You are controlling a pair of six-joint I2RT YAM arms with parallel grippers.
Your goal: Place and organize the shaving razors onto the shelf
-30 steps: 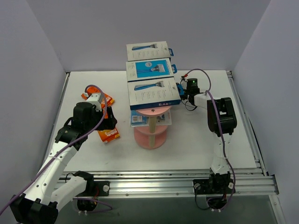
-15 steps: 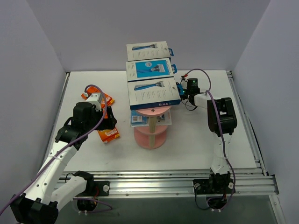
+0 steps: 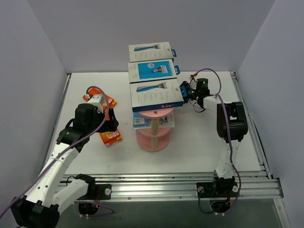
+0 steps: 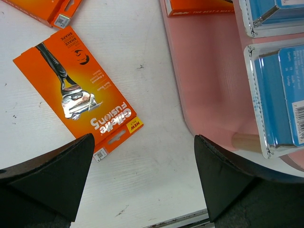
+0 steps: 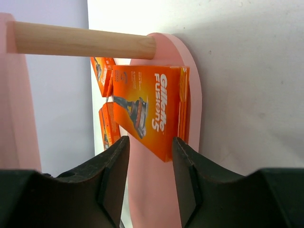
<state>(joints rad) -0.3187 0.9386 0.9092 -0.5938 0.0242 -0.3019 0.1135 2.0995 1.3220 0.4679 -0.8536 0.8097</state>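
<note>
Left gripper (image 4: 142,142): spread wide, holding nothing, above the white table (image 3: 190,142). Right gripper (image 5: 150,142): fingers parted, empty, at the shelf (image 3: 148,140). We count three boxed shaving razors (image 3: 156,95) on its top tier, orange packs (image 3: 110,137) on the table alongside. Plain lilac walls (image 3: 199,33) enclose on three sides.

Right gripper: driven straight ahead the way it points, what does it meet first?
The orange Gillette Fusion5 pack lying on the pink shelf tier; its near corner sits in line between the fingers of the right gripper. Depth is unclear.
</note>
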